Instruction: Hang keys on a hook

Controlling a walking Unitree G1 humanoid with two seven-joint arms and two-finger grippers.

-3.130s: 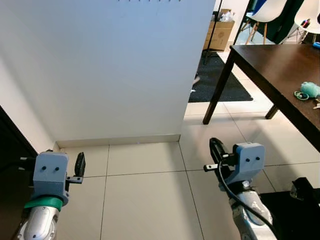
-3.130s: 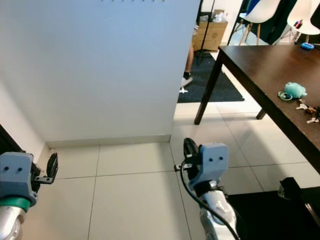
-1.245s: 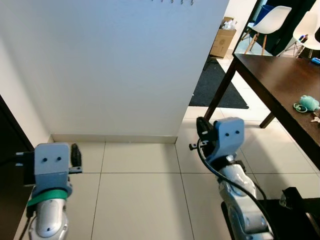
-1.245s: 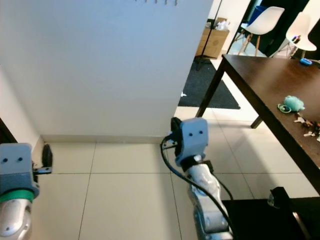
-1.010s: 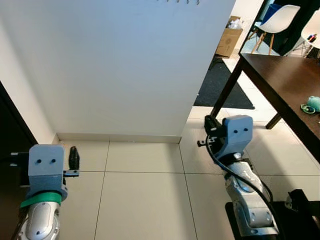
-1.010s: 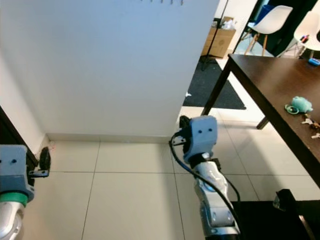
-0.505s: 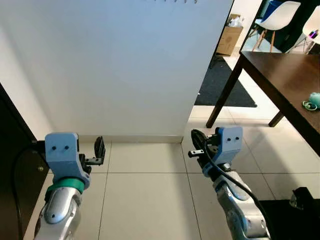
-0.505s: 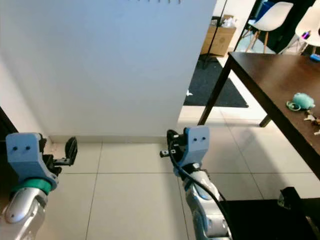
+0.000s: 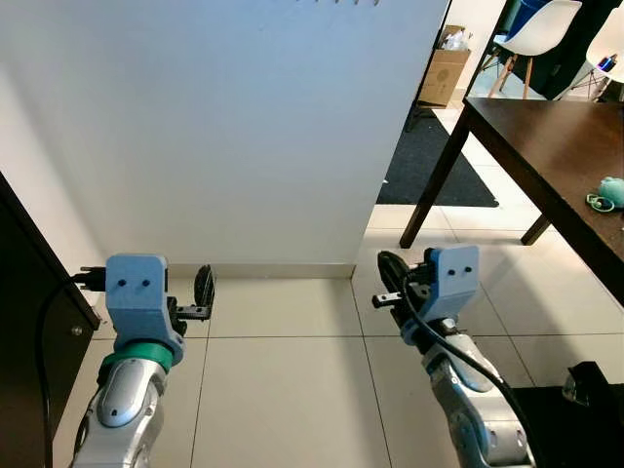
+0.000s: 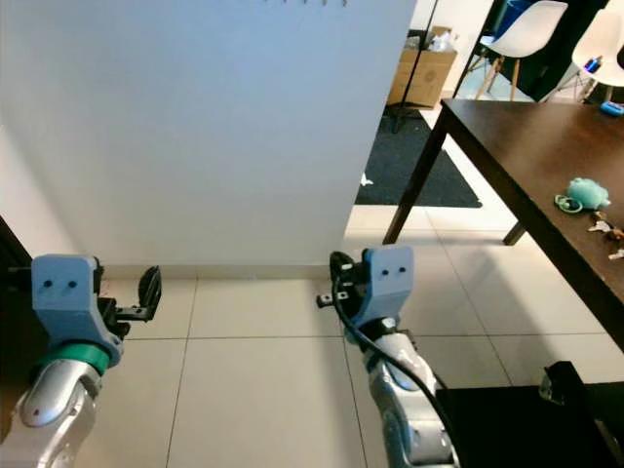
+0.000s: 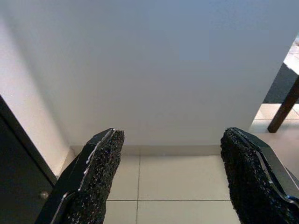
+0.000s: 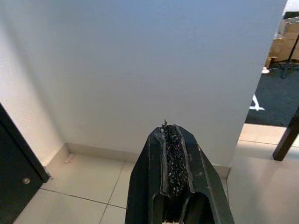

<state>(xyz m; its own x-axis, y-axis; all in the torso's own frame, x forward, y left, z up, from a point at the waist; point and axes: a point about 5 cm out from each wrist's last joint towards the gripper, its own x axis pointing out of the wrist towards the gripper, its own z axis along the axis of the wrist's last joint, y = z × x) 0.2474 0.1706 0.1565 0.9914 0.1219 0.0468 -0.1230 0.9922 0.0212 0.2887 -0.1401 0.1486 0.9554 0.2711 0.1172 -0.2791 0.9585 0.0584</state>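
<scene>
The right gripper [image 9: 387, 276], fingers pressed together on nothing, sits at lower centre; the left gripper [image 9: 203, 290], fingers spread wide, at lower left. The keys [image 10: 602, 228] lie far off at right edge on the dark table [image 10: 507, 127].

Both silver arms end in pale blue boxy wrist housings with two dark screw holes. The left tool [image 9: 204, 289] has a green collar below; a black cable loops along the right tool [image 9: 388, 277].

No readable text – no labels, brands, numbers, signs anywhere.
</scene>
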